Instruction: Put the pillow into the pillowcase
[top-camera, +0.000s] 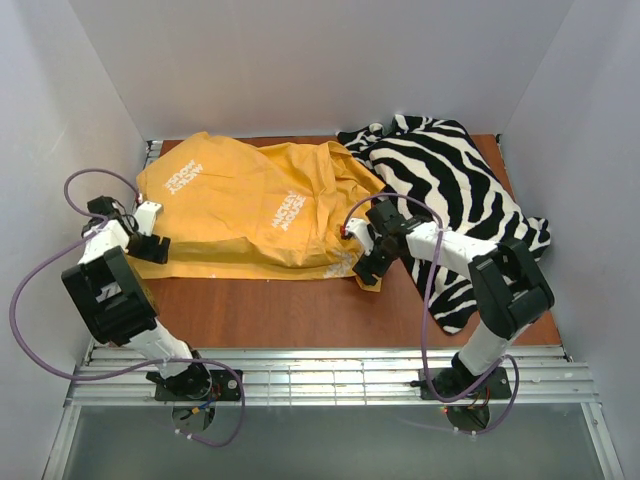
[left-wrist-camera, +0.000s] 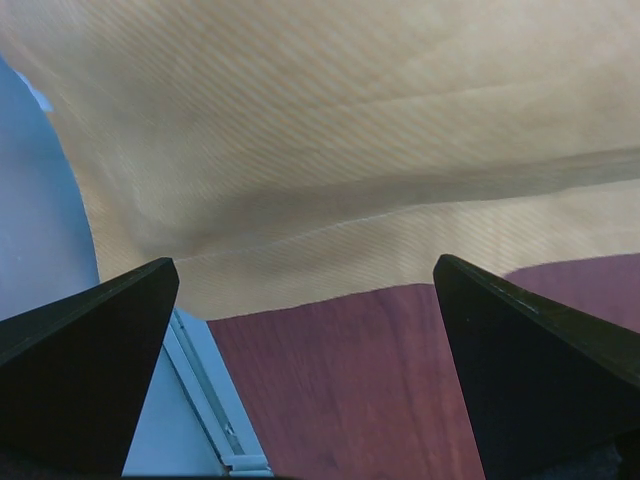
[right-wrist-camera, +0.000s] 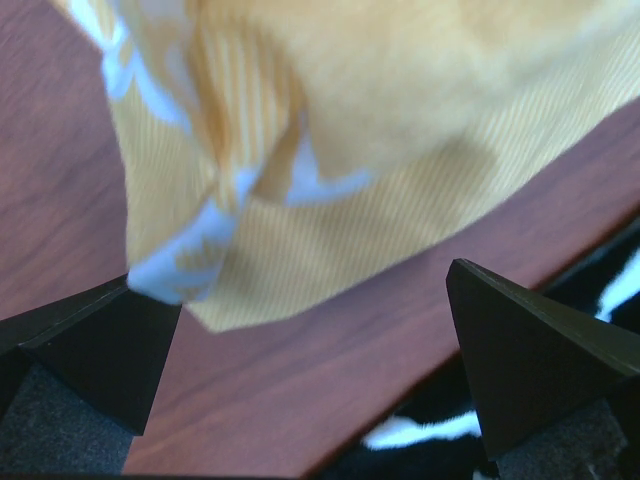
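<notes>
left gripper (top-camera: 150, 247): jaws wide, at pillowcase (top-camera: 250, 205) near-left corner | right gripper (top-camera: 367, 266): jaws wide, at near-right corner

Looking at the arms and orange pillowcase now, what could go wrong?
The left gripper and right gripper are both open, holding nothing; closing could catch only a thin fold of the pillowcase and slip. The zebra cloth lies beneath the right arm, beside the pillowcase, so a pull might drag it along.

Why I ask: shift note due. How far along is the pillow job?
Looks barely begun: the pillowcase lies flat and wrinkled, no white pillow showing, so the case is probably empty. In hand: nothing; left claw and right claw stand open at its near corners. Left: perhaps straightening the case, then putting the pillow in.
</notes>
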